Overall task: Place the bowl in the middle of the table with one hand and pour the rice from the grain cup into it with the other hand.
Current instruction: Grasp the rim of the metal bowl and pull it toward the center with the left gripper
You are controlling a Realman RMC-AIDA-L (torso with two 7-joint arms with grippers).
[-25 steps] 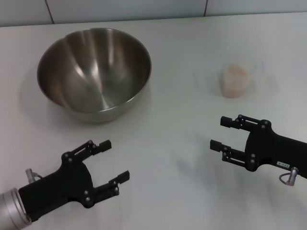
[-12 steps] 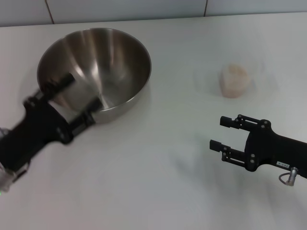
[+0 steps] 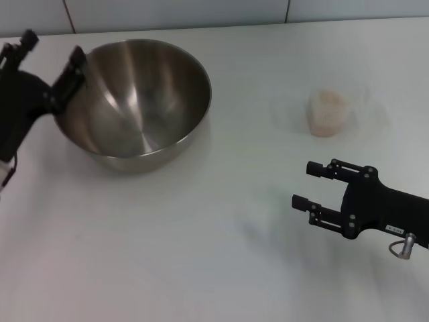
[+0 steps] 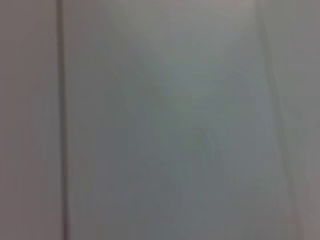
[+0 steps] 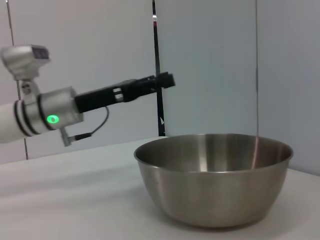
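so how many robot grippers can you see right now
2. The left gripper is raised, open, above the left rim of the bowl. The right gripper is open, over the table, nearer than the grain cup.

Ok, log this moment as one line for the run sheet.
left gripper: open, raised beside bowl rim | right gripper: open, idle, short of grain cup | rice: in cup | bowl: not centered

Left gripper (image 3: 52, 50) raised, jaws apart; right gripper (image 3: 310, 185) low, jaws apart.

left gripper (image 3: 52, 52) | risen from table front to bowl (image 3: 134, 100) rim (fingers apart)
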